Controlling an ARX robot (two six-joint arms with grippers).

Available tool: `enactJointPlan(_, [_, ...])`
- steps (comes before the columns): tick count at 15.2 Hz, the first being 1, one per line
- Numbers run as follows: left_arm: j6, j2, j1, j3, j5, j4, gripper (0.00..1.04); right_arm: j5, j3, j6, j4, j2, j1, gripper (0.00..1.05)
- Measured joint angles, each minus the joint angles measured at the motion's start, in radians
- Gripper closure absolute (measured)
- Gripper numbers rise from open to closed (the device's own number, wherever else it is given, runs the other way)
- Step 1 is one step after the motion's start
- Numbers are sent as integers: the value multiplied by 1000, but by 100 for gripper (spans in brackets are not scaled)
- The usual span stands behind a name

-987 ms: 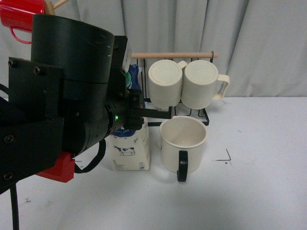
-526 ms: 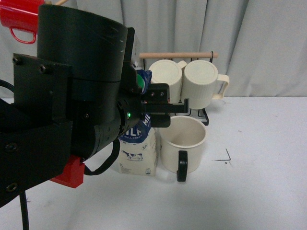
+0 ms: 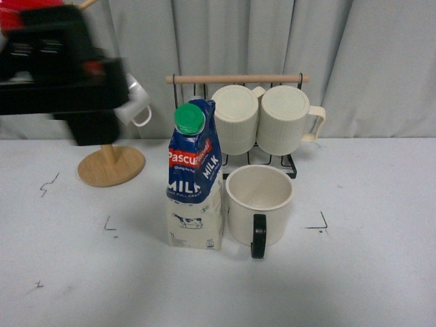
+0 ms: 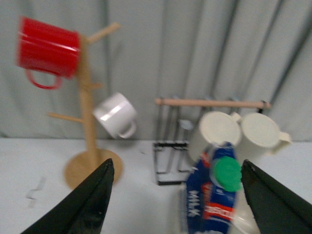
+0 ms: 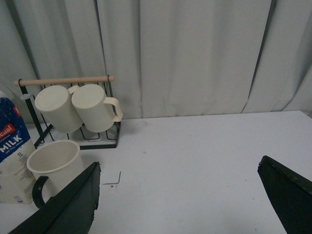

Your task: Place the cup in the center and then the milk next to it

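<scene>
The cup [image 3: 259,197], a wide cream mug with a black handle turned toward me, stands upright on the white table; it also shows in the right wrist view [image 5: 53,163]. The milk [image 3: 194,184] stands upright right against the cup's left side, its green cap on top; it also shows in the left wrist view [image 4: 214,195] and the right wrist view [image 5: 12,156]. My left gripper [image 4: 176,163] is open and empty, up and back from the carton; its arm is a blurred black mass in the front view [image 3: 68,75]. My right gripper [image 5: 180,163] is open and empty over bare table right of the cup.
A black wire rack [image 3: 272,160] with a wooden bar holds two ribbed cream mugs [image 3: 235,119] just behind the cup. A wooden mug tree [image 4: 87,112] at the back left carries a red mug [image 4: 48,46] and a small white mug [image 4: 116,114]. Black corner marks [image 3: 320,221] show on the table.
The left arm carried the milk right, against the cup, let go and pulled back up and to the left. The carton now stands free. The cup has not moved.
</scene>
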Motion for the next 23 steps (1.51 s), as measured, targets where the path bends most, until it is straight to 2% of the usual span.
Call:
enactJointPlan(3, [55,-140,109,-125,71,-39,56,0,0,0,0,0,0,6])
enactJointPlan(7, [70,-381,267,-243,232,-153,103,0,0,0,0,0,0,6])
enactJointPlan(10, [71,-499,333,-283,302,-234,103,0,0,0,0,0,0,6])
enactJointPlan(11, [72,-516,356,-314,328,-178,103,0,0,0,0,0,0,6])
enactJointPlan(15, [72,-700,431,-339,405,-356,103,0,0,0,0,0,0,6])
enactJointPlan(16, [72,-747,510,-339,484,-406,103,0,0,0,0,0,0,6])
enactJointPlan(17, [72,-787,538,-340,484,-447,103,0,0,0,0,0,0,6])
enactJointPlan(23, [72,-978,529,-340,502,-624,103,0,0,0,0,0,0,6])
